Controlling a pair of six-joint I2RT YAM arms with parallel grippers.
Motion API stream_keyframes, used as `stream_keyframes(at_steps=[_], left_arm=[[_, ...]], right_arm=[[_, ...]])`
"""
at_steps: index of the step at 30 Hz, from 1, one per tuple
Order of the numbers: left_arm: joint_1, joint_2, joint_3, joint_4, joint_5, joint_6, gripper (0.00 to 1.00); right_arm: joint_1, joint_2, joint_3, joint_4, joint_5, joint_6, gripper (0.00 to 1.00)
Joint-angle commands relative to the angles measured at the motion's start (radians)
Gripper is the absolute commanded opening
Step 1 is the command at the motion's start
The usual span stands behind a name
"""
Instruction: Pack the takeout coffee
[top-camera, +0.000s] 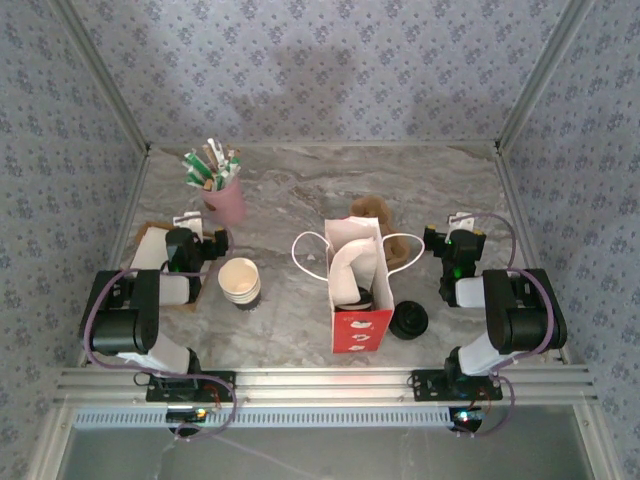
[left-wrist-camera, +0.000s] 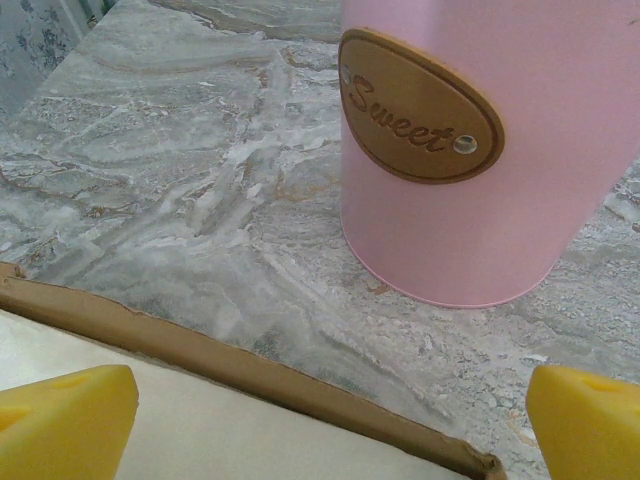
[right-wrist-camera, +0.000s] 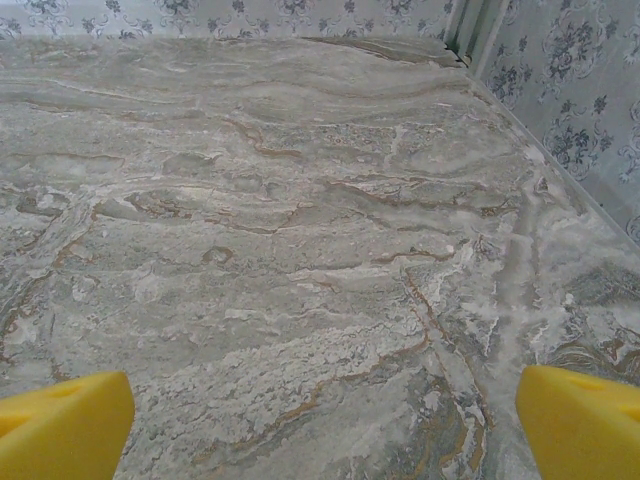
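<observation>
The white paper cup stands open-topped on the marble table, left of the red-and-white paper bag. A round black lid lies on the table by the bag's right side. The bag stands upright and open, with a pale shape inside. My left gripper is open just left of the cup, above a white card with a brown edge; its yellow fingertips are far apart and hold nothing. My right gripper is open to the right of the bag, and its fingertips hover over bare marble.
A pink cup labelled "Sweet", holding green-and-white sachets, stands close ahead of my left gripper. A brown object sits behind the bag. Patterned walls enclose the table at the back and both sides.
</observation>
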Motion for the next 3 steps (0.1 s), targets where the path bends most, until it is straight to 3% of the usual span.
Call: stream_keyframes(at_steps=[1, 3], left_arm=[[0.008, 0.006, 0.022, 0.037, 0.01, 0.017, 1.0], [0.009, 0.006, 0.021, 0.036, 0.011, 0.016, 0.99]], right_arm=[[-0.002, 0.001, 0.019, -0.012, -0.011, 0.002, 1.0], [-0.002, 0.001, 0.02, -0.012, -0.012, 0.002, 1.0]])
